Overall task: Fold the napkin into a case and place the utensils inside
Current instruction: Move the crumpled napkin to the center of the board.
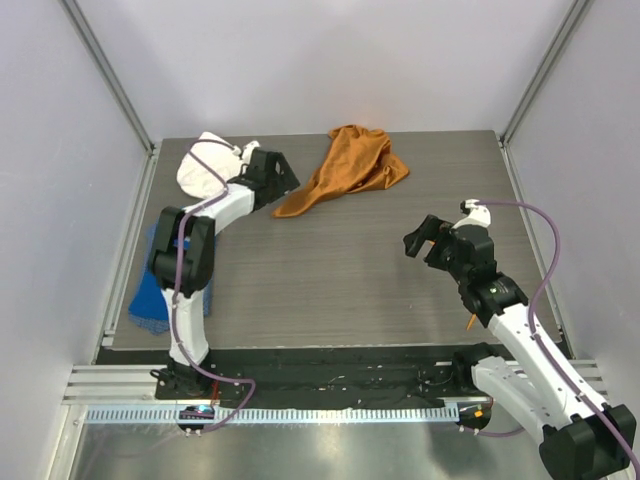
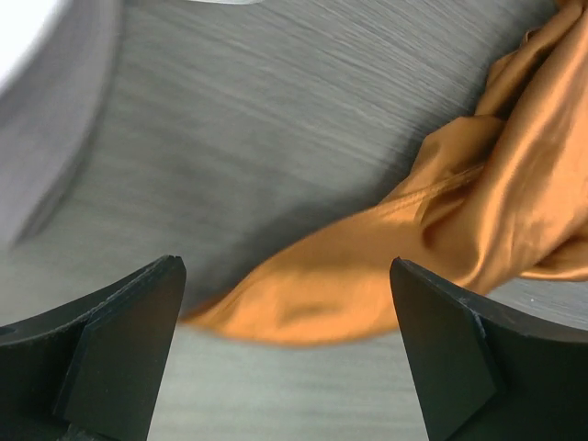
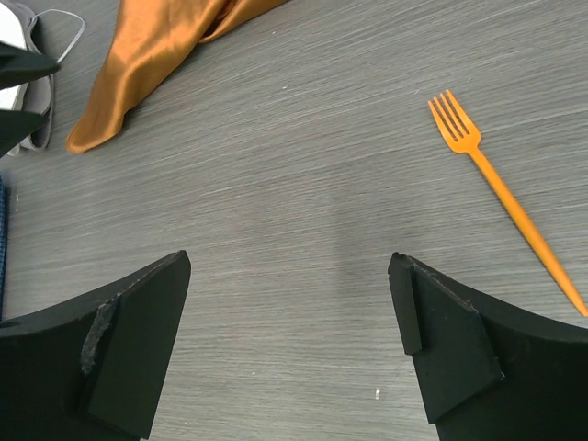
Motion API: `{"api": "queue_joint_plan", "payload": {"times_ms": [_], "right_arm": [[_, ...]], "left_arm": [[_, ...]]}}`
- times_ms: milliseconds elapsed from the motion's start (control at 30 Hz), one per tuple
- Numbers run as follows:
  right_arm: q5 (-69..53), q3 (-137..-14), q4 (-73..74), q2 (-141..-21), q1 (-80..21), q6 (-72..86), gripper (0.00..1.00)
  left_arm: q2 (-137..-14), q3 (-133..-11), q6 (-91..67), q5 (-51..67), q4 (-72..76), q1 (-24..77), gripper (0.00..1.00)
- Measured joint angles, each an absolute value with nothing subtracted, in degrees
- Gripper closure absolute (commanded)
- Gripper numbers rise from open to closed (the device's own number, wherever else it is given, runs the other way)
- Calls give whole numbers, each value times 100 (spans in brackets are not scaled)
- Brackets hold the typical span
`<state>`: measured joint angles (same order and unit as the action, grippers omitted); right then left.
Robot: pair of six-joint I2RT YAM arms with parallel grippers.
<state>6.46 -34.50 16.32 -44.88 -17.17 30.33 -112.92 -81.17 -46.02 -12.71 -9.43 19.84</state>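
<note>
Both jaws gape wide, holding nothing; lower your left gripper (image 2: pixel 287 271) onto the napkin (image 2: pixel 478 211) at its near-left tip, pinching one layer.

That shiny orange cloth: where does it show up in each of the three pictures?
Top external: the napkin lies crumpled at the far middle of the table.
Left wrist: the napkin fills the right side, running from the upper right down to the lower middle.
Right wrist: only part of the napkin shows, in the upper left.
Shared landmark: its pointed tail end.
</note>
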Motion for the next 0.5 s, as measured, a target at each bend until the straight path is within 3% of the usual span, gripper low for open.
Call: {"api": "queue_joint_plan", "payload": {"times_ms": [200,267,300,333,400,500], "right_arm": [[749,-3518,1811,-4460,-1712,2908,0],[760,-3564,1833,-4497,-1712,2880,1],[762,-3592,1837,-4530,-1712,2873,1],[762,-3621,1846,-4574,-1712,2862,0],[762,-3677,1835,-4700,-1712,2849,0],[751,-3785,1789,-5037,-1712,2808,0]], "left_arm": [[-12370,-8976,-4252,-294,-744,2005,0],[-12492,-9063,-4237,21,-617,2025,8],[-12567,-9155,-4237,183,-611,2025,13],[-12641,-9251,-4246,309,-609,2029,31],[-12849,-9531,-4278,624,-615,2034,48],[-12943,-9522,-4394,1015,-574,2034,83]]}}
